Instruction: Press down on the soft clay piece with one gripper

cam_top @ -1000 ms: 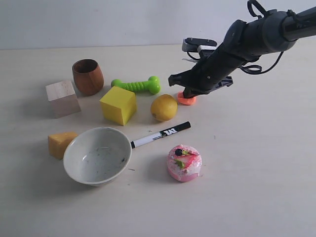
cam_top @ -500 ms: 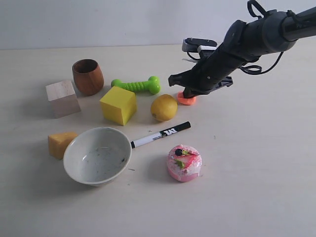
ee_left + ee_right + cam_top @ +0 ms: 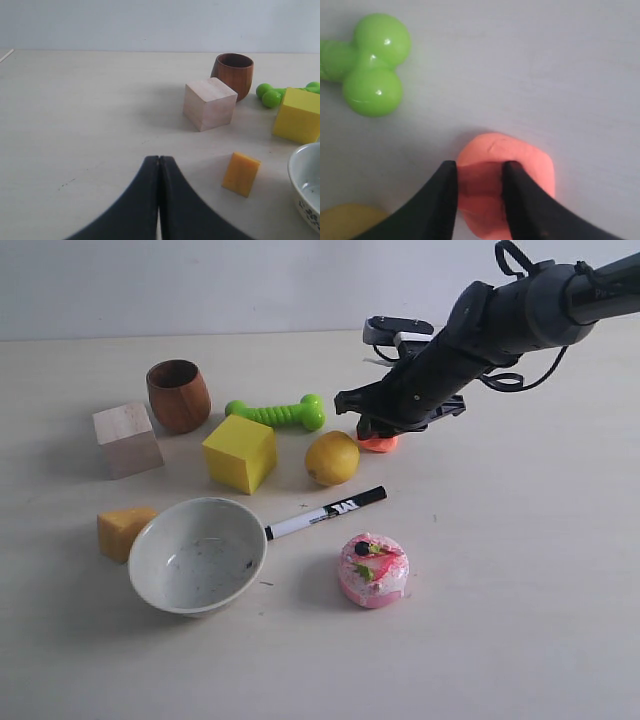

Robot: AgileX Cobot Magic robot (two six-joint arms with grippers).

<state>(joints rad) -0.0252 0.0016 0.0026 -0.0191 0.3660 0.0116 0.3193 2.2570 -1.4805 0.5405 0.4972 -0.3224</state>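
A pale table holds a scatter of toys. The soft clay piece, a small flattened salmon-orange lump, lies on the far right part of the clutter, just beside a lemon and near the knobbed end of a green bone-shaped toy.

The right gripper hangs directly over the clay, its black arm slanting down from the upper right. In the right wrist view its two fingers stand a narrow gap apart, holding nothing, with the clay showing between and beyond the tips. Whether the tips touch it cannot be told.

The lump looks roughly round, with no clear long axis, so any further press is likely straight down.

The left gripper is well apart from the clay, its fingers closed together, empty, over bare table.
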